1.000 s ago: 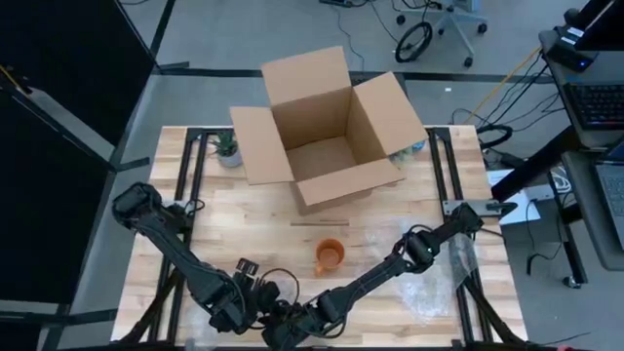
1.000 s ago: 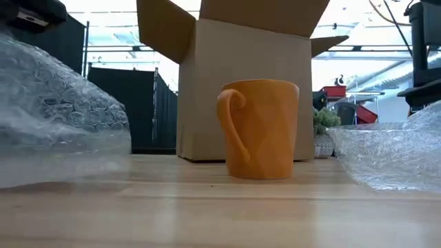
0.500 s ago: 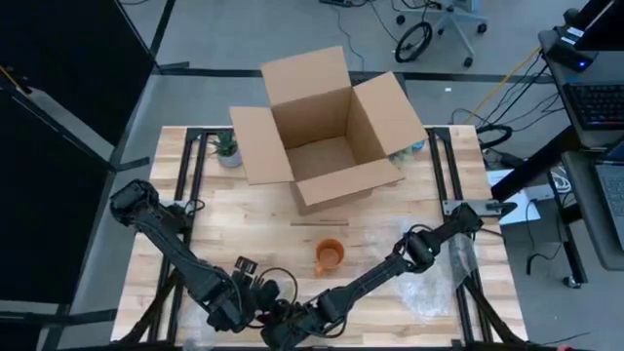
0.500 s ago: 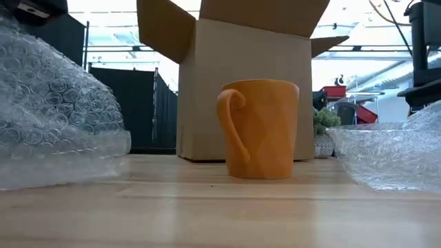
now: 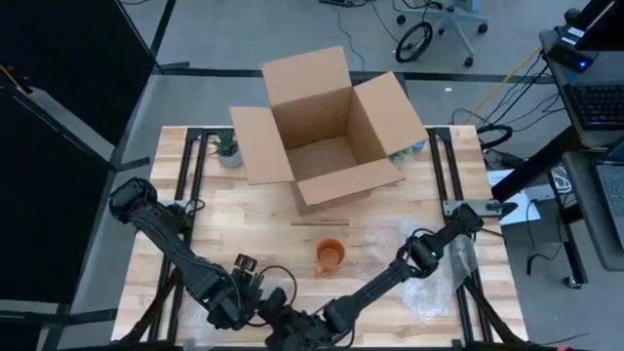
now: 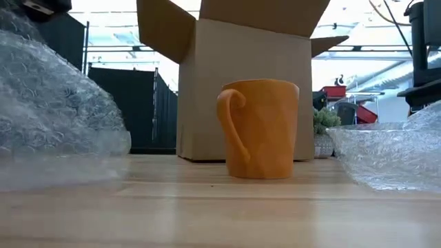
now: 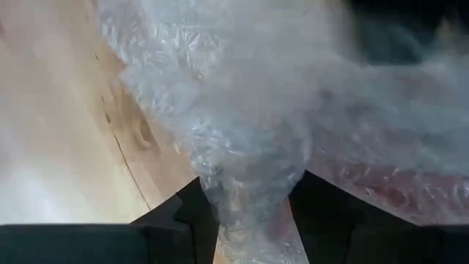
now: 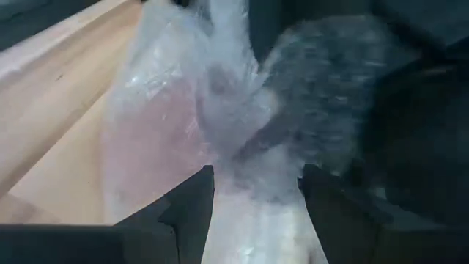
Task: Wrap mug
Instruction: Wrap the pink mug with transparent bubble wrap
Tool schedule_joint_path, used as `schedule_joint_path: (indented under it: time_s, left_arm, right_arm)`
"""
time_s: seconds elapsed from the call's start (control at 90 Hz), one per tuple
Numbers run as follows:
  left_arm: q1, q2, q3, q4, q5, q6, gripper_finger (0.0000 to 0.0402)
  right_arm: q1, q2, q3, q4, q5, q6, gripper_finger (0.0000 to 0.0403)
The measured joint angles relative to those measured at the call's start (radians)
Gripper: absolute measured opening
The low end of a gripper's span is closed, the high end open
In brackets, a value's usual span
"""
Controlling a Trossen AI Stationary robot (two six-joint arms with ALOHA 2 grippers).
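Note:
An orange mug [image 5: 331, 255] [image 6: 262, 128] stands upright on its base in the middle of the wooden table, handle toward the near side. My left gripper [image 5: 276, 314] and my right gripper [image 5: 322, 322] sit close together at the table's near edge, each shut on a sheet of clear bubble wrap [image 7: 242, 95] [image 8: 220, 110]. The sheet billows at the left of the low view [image 6: 55, 117], nearer than the mug and apart from it. My left gripper pinches a bunched-up part of the bubble wrap [image 7: 245, 183] between its two fingers; several layers are gathered there. The sheet fans out beyond the fingers over the table. My right gripper pinches another gathered part of the same wrap [image 8: 253, 172] between its two fingers, and the wrap spreads out ahead of them.
An open cardboard box [image 5: 327, 127] stands behind the mug at the far side, flaps spread. A small potted plant [image 5: 227, 148] sits far left of it. More bubble wrap [image 5: 434, 288] [image 6: 386, 155] lies near the table's right edge. Bare wood surrounds the mug.
My right gripper has moved a little toward the table's near edge, both grippers keeping their hold. The bubble wrap between them has shifted: its bulge rose and then spread lower. The mug has stayed where it was.

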Motion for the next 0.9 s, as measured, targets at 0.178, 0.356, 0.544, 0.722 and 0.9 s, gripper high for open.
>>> schedule_joint_path:
  time_s: [0.178,0.356,0.544,0.722,0.9]
  left_arm:
    - [0.000,0.000,-0.002,-0.005,0.005,0.000,0.0138]
    - [-0.001,0.002,-0.003,0.007,0.009,0.002,0.0138]
    - [-0.002,0.005,-0.003,0.005,0.012,0.004,0.0138]
    - [-0.002,0.007,0.004,-0.014,0.013,0.006,0.0138]
    - [-0.004,0.006,0.048,-0.057,0.013,0.002,0.0138]
  right_arm:
    - [-0.015,-0.001,0.000,0.012,-0.046,0.076,0.0192]
    - [-0.052,0.002,0.000,-0.029,-0.205,0.154,0.0192]
    - [-0.063,0.002,0.004,-0.095,-0.321,0.259,0.0192]
    - [-0.063,-0.003,0.006,-0.156,-0.354,0.324,0.0192]
    - [-0.061,-0.006,0.007,-0.164,-0.347,0.331,0.0192]
